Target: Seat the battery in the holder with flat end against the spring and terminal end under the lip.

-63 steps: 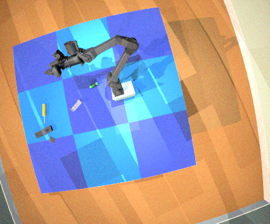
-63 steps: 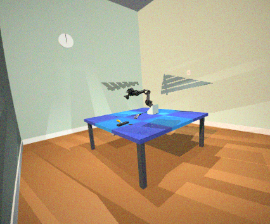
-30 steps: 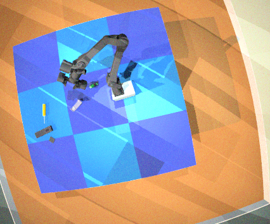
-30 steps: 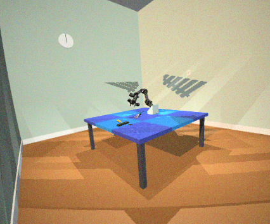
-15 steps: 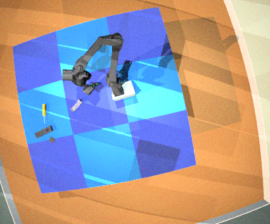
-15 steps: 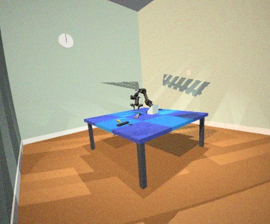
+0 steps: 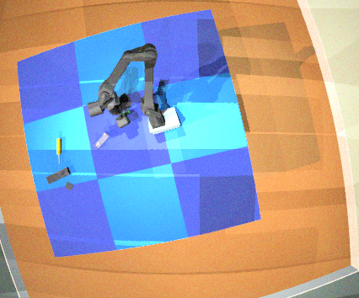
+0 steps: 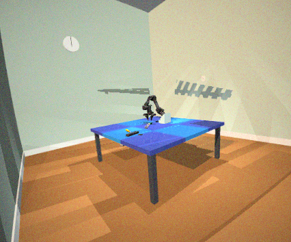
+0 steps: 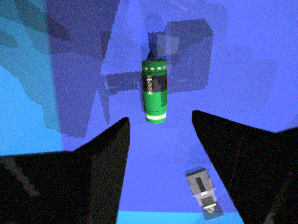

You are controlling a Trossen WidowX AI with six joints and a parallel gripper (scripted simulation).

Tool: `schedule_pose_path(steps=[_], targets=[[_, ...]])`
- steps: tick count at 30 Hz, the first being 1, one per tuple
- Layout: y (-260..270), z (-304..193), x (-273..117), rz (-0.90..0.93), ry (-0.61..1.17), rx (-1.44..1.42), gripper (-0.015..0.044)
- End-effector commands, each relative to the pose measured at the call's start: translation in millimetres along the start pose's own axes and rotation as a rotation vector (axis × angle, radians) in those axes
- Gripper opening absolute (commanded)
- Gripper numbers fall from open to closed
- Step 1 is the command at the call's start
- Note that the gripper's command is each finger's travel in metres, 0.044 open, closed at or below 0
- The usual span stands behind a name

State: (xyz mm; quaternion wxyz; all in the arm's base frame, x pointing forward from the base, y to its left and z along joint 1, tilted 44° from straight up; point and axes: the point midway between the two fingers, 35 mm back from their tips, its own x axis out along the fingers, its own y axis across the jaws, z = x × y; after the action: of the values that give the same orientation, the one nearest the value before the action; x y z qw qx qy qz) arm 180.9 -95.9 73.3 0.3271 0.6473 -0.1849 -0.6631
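Note:
The green battery [image 7: 126, 112] [image 9: 155, 100] lies on the mat. In the wrist view it is upright in the picture, with a dark label band and a pale ring at its lower end. My gripper [image 7: 123, 111] [image 8: 149, 118] [image 9: 160, 119] is open and empty above it. The fingertips stand apart on either side of the battery's lower end in the wrist view, with gaps at both sides. The pale grey holder [image 7: 101, 141] [image 8: 147, 126] [image 9: 200, 186] lies on the mat, apart from the battery, beside the right finger in the wrist view. No battery shows in it.
A white box [image 7: 173, 119] [image 8: 165, 118] is at the arm's base. A yellow screwdriver [image 7: 59, 146] [image 8: 128, 130], a long dark block [image 7: 58, 175] [image 8: 132, 133] and a small dark block [image 7: 69, 185] [image 8: 140, 135] lie beyond the holder.

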Motion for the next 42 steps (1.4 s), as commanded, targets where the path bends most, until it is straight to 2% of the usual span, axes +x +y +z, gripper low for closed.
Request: schedule_pose_path(steps=[1,38,42], targets=[[-0.8,7.3,2.2,0.014,-0.034,0.035,0.0244],[0.2,9.4,52.4,0.017,-0.034,0.035,0.0244],[0.2,9.4,52.4,0.017,-0.034,0.035,0.0139]])
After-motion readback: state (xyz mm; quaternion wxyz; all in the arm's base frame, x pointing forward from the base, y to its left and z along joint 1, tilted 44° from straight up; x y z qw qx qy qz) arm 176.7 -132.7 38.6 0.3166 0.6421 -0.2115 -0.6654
